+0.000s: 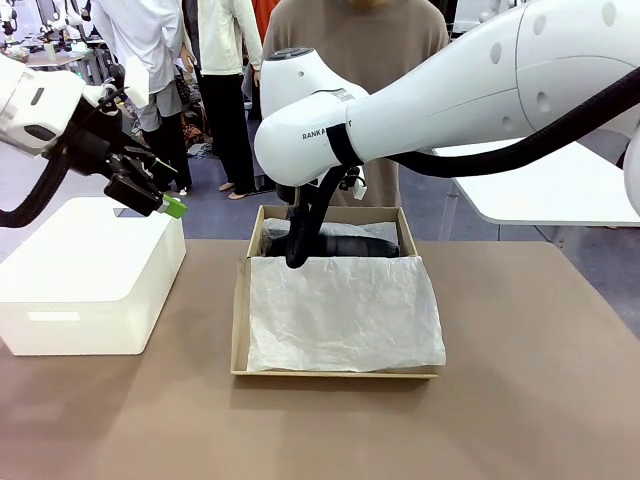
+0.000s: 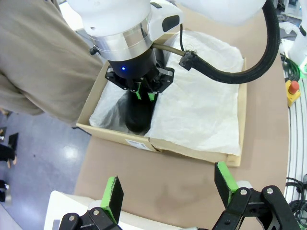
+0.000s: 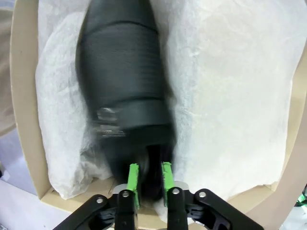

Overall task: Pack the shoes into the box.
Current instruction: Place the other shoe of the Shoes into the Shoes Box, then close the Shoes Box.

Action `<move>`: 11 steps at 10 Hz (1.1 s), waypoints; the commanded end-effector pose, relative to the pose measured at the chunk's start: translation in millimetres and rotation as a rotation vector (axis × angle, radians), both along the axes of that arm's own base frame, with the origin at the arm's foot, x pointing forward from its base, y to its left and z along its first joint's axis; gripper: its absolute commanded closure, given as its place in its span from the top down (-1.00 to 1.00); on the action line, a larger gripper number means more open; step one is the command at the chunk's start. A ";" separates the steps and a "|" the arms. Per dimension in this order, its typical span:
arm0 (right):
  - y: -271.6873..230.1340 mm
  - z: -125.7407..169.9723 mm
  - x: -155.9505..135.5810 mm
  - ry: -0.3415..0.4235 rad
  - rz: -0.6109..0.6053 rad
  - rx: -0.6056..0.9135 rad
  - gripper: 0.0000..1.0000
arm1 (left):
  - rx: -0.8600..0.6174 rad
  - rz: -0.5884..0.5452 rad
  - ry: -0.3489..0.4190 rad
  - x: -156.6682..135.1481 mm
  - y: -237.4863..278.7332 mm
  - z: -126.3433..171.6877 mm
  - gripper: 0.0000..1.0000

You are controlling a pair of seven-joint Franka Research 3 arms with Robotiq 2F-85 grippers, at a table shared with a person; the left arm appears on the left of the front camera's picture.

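1. At the upper middle of the front view, the shoe (image 1: 350, 240) lies crosswise along the far end of the box (image 1: 240, 320), black against white tissue (image 1: 340, 310).
2. The tissue covers the near, wider part of the box in a creased sheet. The box sits centre frame on the brown table (image 1: 520, 400).
3. My right arm reaches in from the upper right, across the middle, and down into that far end at the shoe's picture-left tip.
4. In the right wrist view the right gripper (image 3: 149, 181) is at the bottom centre. Its green pads (image 3: 133, 184) are a narrow gap apart, one on either side of the shoe's heel edge.
5. That view is smeared, so I cannot tell whether the pads pinch the heel or stand just free of it.
6. The shoe runs up the frame from the pads, with a metal buckle (image 3: 108, 122) on its left flank and tissue on both sides.
7. My left gripper (image 2: 168, 178) is spread wide with nothing between its fingers. In the front view it hangs at upper left, over the far right corner of the white bin (image 1: 90, 290).
8. The bin stands on the table at left, near the box but apart from it.
9. A person (image 1: 355, 40) in a tan top stands at top centre, behind the box.
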State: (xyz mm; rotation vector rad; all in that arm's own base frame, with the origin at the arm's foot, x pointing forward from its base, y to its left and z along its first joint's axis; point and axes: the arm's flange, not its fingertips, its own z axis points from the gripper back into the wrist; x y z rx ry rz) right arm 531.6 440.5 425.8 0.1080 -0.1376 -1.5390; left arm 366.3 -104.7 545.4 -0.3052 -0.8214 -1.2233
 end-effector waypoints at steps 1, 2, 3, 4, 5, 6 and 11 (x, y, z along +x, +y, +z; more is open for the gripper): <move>-0.5 12.5 7.8 0.010 0.023 0.035 0.49 | -0.013 -0.021 -0.008 1.6 1.7 -0.2 1.00; -0.3 20.7 8.8 0.002 0.025 0.039 0.88 | -0.013 -0.021 -0.008 1.6 1.7 -0.2 1.00; -0.1 30.2 9.1 -0.008 0.025 0.041 1.00 | -0.013 -0.021 -0.008 1.6 1.7 -0.2 1.00; -1.1 38.1 8.4 -0.012 0.026 0.042 1.00 | -0.013 -0.021 -0.008 1.6 1.7 -0.2 1.00; -3.4 44.0 7.6 -0.006 0.029 0.047 1.00 | -0.013 -0.021 -0.008 1.6 1.7 -0.2 1.00; -4.9 46.2 7.1 -0.003 0.027 0.049 1.00 | -0.013 -0.021 -0.008 1.6 1.7 -0.2 1.00; 1.4 42.4 8.0 -0.029 0.007 0.045 1.00 | -0.013 -0.021 -0.008 1.6 1.7 -0.2 1.00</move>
